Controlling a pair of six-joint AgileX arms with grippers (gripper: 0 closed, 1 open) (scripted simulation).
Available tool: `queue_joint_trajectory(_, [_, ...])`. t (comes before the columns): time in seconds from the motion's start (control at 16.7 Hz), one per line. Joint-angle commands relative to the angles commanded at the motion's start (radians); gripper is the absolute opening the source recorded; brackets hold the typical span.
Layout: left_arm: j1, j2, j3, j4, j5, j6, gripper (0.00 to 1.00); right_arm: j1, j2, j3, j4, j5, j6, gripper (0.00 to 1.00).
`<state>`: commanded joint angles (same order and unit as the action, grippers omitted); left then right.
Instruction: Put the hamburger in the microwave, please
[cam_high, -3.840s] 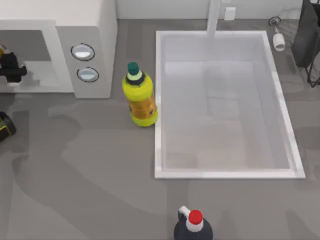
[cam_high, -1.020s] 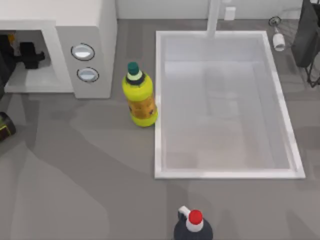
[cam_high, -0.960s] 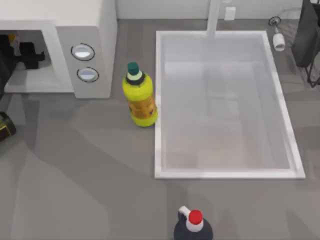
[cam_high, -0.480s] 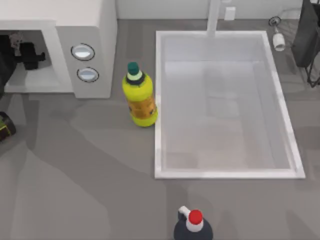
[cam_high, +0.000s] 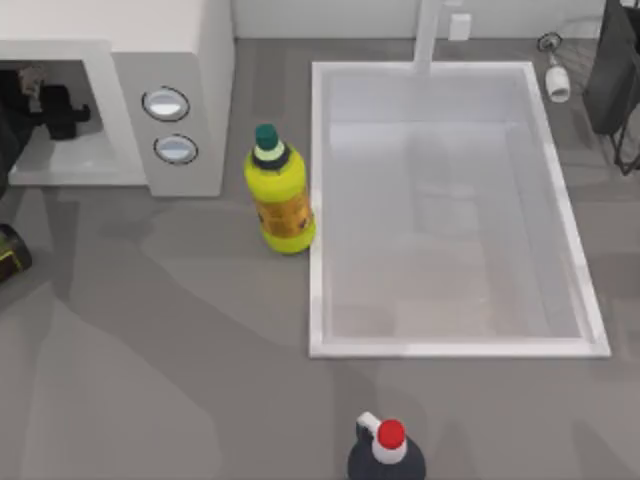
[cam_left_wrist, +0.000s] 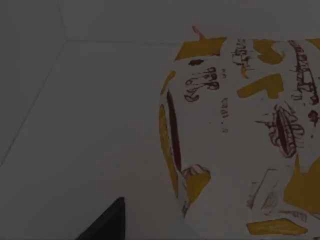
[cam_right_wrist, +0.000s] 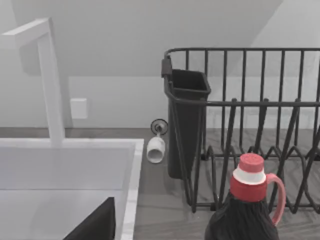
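Left gripper (cam_high: 40, 100) has advanced deep into the microwave (cam_high: 150, 60) cavity since a few seconds ago. Hamburger (cam_left_wrist: 240, 135) is inside, close before it. Whether it is pinched: cannot tell. Release appears imminent.

No text can be read with certainty. The hamburger (cam_left_wrist: 240, 135) wrapper carries dark scribbled marks like lettering among its orange-yellow patches in the left wrist view, but no word or number can be made out. The yellow bottle (cam_high: 279, 195) bears an orange label whose print is too small to tell.
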<state>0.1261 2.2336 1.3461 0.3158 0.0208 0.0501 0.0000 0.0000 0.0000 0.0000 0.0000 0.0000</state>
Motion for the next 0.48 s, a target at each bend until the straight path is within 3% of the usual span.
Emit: queue_joint_trajectory(0.48, [-0.021,-0.070,0.040,0.066,-0.010,-0.017,1.00,0.000,0.000,0.000,0.000,0.000,0.000,1.00])
